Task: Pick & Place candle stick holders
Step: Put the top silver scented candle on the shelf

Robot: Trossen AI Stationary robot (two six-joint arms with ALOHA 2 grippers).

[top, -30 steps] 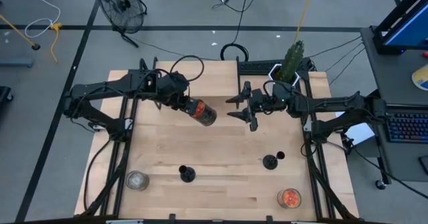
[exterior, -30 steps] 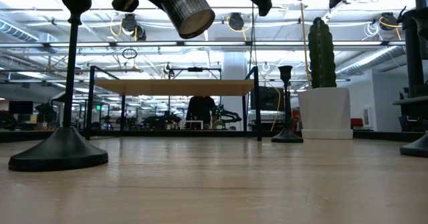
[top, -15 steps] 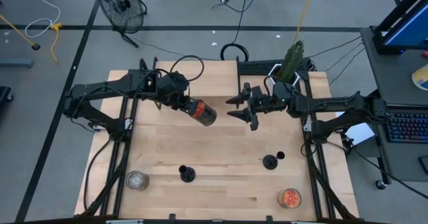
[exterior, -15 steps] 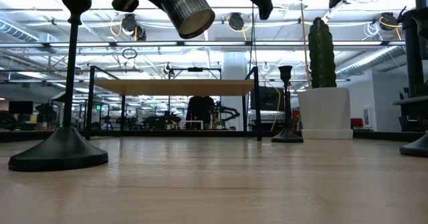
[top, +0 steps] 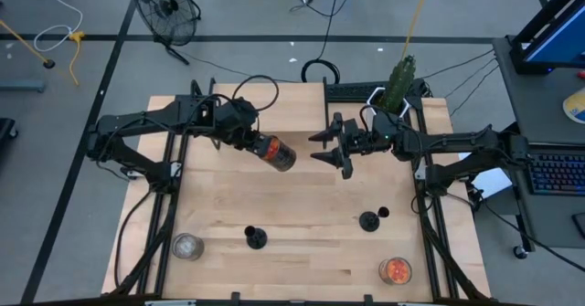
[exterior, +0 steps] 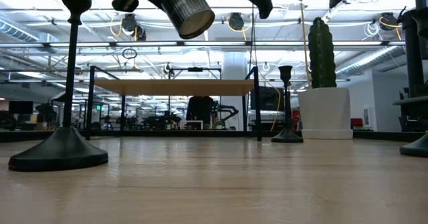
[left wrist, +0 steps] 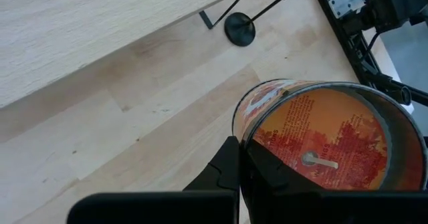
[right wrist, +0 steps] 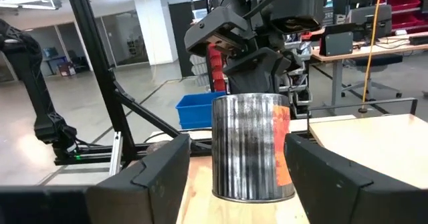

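My left gripper (top: 260,144) is shut on a jar with an orange label (top: 277,153), held above the table's far middle; it also shows in the low view (exterior: 185,7). My right gripper (top: 331,146) is open and empty, facing the jar from the right, its fingers (right wrist: 150,174) standing apart from it. Three black candle stick holders stand upright on their round bases. One is front left (top: 255,237) (exterior: 61,150), one front right (top: 369,220) (left wrist: 239,29). One stands far back (exterior: 286,103) by the cactus pot. My left gripper holds the jar by its top end (right wrist: 249,98), coming at it from above. One finger (left wrist: 227,170) lies outside the rim (left wrist: 244,120); the other is hidden by the gripper itself. The jar hangs below the fingers, slightly tilted and lifted clear of the table.
A glass jar with grey contents (top: 187,246) stands at the front left corner. One with orange contents (top: 395,270) stands at the front right. A potted cactus (top: 399,82) stands at the far right. Bare wood lies in the table's middle (top: 311,196).
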